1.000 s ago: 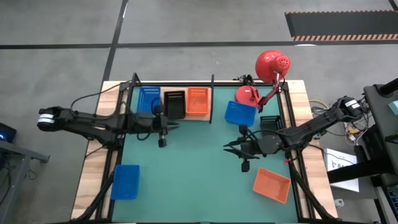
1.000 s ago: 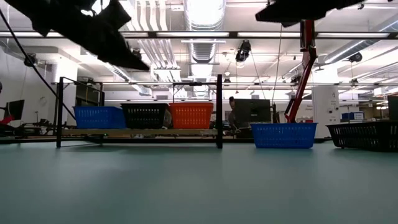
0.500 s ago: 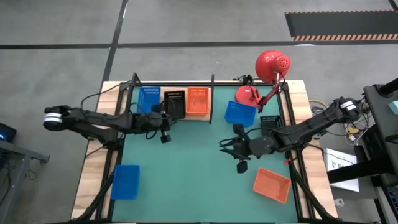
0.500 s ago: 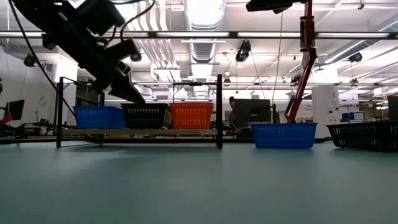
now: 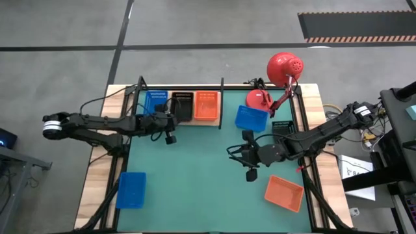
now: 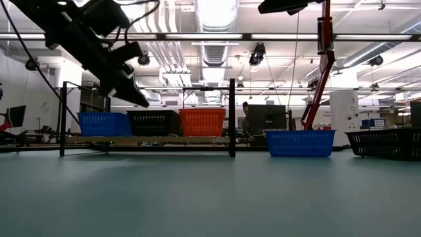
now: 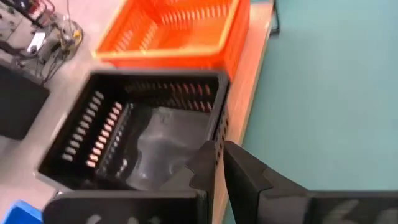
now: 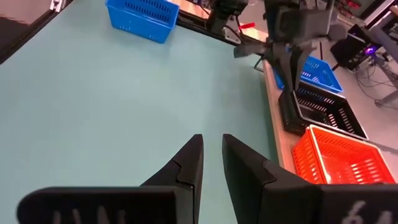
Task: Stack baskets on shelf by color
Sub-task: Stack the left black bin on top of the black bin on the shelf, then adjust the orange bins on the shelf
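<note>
My left end effector sits at the front edge of the shelf, right at the near wall of the black basket. That basket stands in the middle of the shelf, between a blue basket and an orange-red basket. In my left wrist view the fingers are drawn almost together, their tips level with the black basket's near corner. I cannot tell whether they pinch that wall or only meet beside it. My right end effector hovers over the open green table, nearly closed on nothing. A second blue basket lies near it, toward the red lamp. Another black basket lies close to the right arm. A loose orange-red basket rests near the table's front right corner. A third blue basket rests well apart at the front left.
</note>
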Robot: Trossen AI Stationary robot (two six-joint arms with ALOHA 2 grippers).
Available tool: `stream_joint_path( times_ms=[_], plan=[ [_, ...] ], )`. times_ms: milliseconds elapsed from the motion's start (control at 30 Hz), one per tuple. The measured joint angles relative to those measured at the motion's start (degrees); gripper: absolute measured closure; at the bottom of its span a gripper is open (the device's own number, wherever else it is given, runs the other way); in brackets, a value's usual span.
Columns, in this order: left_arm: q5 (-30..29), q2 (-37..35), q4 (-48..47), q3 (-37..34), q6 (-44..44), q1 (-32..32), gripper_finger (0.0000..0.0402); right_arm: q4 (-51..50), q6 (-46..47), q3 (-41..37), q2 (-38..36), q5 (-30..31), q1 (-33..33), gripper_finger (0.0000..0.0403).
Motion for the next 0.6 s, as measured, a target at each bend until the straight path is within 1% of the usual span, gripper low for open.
stream_joint_path(
  times_ms=[133, 200, 267, 333, 467, 533, 600],
  plan=[
    [5.68, -2.79, 1.33, 1.26, -0.03, -0.07, 0.0385, -0.91, 0.94, 0.0, -0.03, -0.02, 0.0, 0.0351],
    [7.13, -2.95, 4.15, 2.61, -0.05, -0.09, 0.0385, -2.32, 1.65, -0.01, -0.11, 0.0, 0.0, 0.0351],
    [9.35, -1.81, 4.46, 4.62, 1.45, -0.07, 0.0385, -3.6, 2.14, -0.05, -0.11, 0.02, 0.0, 0.0351],
    [10.62, 0.43, 3.89, 6.58, 3.47, -0.05, 0.0385, -4.28, 2.26, -0.07, -0.11, 0.02, 0.0, 0.0351],
    [11.02, 6.27, 3.4, 11.04, 7.87, 1.11, 0.0385, -4.67, 2.16, -0.07, -0.11, 0.04, 0.0, 0.0351],
    [11.01, 10.42, 3.01, 13.48, 9.57, 1.96, 0.0385, -5.21, 2.15, -0.07, -0.11, 0.04, 0.0, 0.0351],
    [11.47, 14.4, 0.66, 16.56, 11.33, 2.68, 0.0385, -6.12, 2.13, -0.07, -0.11, 0.03, 0.0, 0.0351]
  ],
)
